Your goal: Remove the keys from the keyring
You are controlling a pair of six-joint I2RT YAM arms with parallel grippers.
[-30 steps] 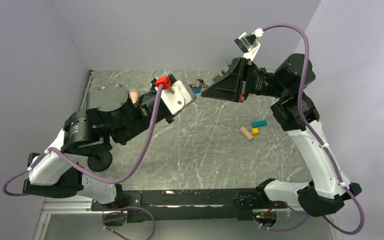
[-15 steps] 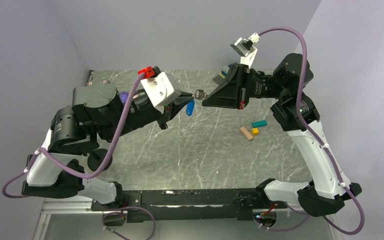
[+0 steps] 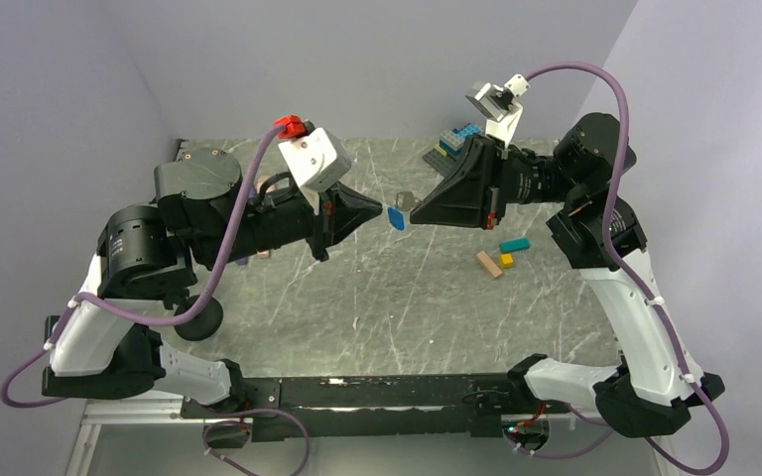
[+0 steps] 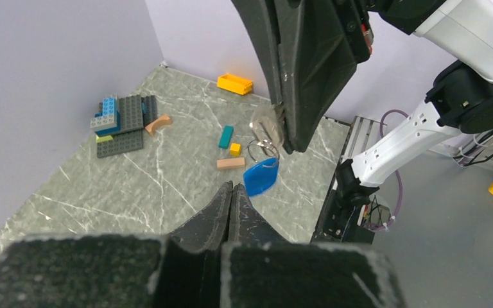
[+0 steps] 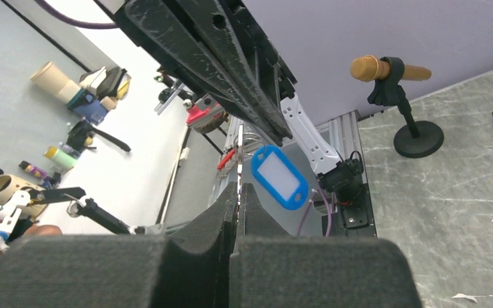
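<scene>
Standing next to the rig right now. Over by the counter's [image 3: 407, 317] left edge there's a black mic stand base [image 3: 198, 318]. The left gripper [image 3: 381, 210] is up in the air over the middle of the counter, pinched completely together with nothing in it, and its tip sits just beside the blue key tag [image 3: 395, 216] without gripping it.

The tag dangles from the little silvery keyring [image 4: 261, 151], and the ring hangs off the silver key [image 4: 264, 122]. That whole bunch is off the counter, between the two grippers. The right gripper [image 3: 413, 210] comes in from the other side and is clamped on the key.

Farther right, a pile of grey and blue bricks [image 3: 453, 142] sits at the far edge. A teal brick [image 3: 514, 244], a yellow one [image 3: 506, 260] and a tan one [image 3: 488, 264] lie loose toward the right edge.
</scene>
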